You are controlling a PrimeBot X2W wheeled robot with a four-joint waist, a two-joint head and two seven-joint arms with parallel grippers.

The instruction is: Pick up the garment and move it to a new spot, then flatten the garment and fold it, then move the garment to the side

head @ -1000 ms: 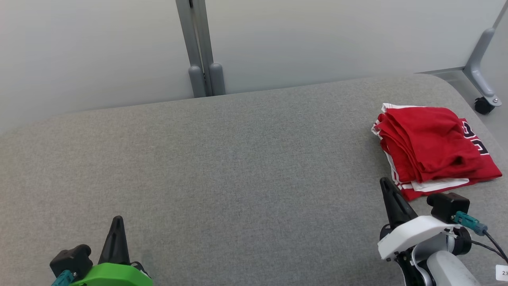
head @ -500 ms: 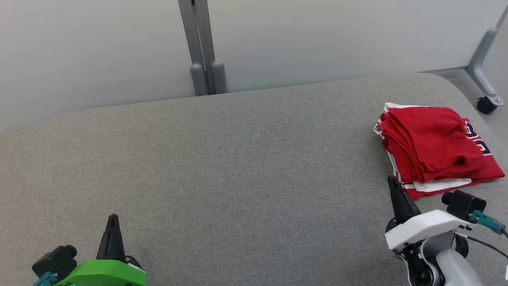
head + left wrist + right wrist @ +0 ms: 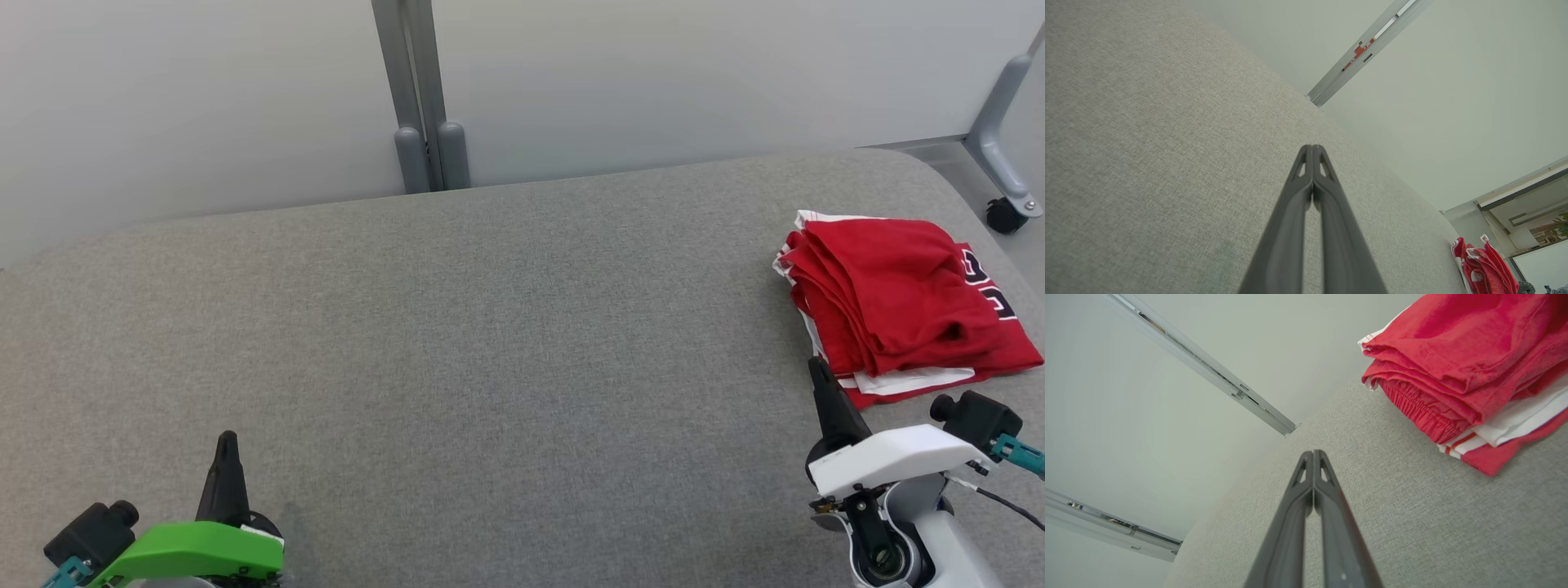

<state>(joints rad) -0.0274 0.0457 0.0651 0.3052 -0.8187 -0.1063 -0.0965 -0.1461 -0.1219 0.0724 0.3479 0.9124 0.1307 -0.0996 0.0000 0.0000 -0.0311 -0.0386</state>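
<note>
Broadly, the grey cloth-covered table (image 3: pixel 506 327) takes up most of the head view, with a pale wall (image 3: pixel 204 98) behind its far edge and a grey post (image 3: pixel 420 90) rising there. Everything fixed sits slightly further right in the picture than a second ago, so the camera has moved, not the furniture. The red garment (image 3: pixel 898 302) lies folded in a stack by the table's right edge, toward the far right corner, in the same spot as before. Beyond that corner stands a grey leg (image 3: pixel 992 122) on a black wheel (image 3: pixel 1006 216).

The right gripper (image 3: pixel 816 367), fingers pressed together and holding nothing, has drifted right. Its tip now lines up with the garment's near left corner in the head view, but the right wrist view shows it apart from the cloth, over bare table. The left gripper (image 3: pixel 227 441), also closed and empty, sits near the table's near left corner, its green housing slightly higher in the picture than before.

The head view shows black lettering (image 3: pixel 984 286) on the garment's right part. The right wrist view instead shows a gathered waistband (image 3: pixel 1412 412), white stripes (image 3: pixel 1457 445) on a lower layer, and a second rail (image 3: pixel 1106 526) on the wall. In the left wrist view the garment is only a small red heap.
</note>
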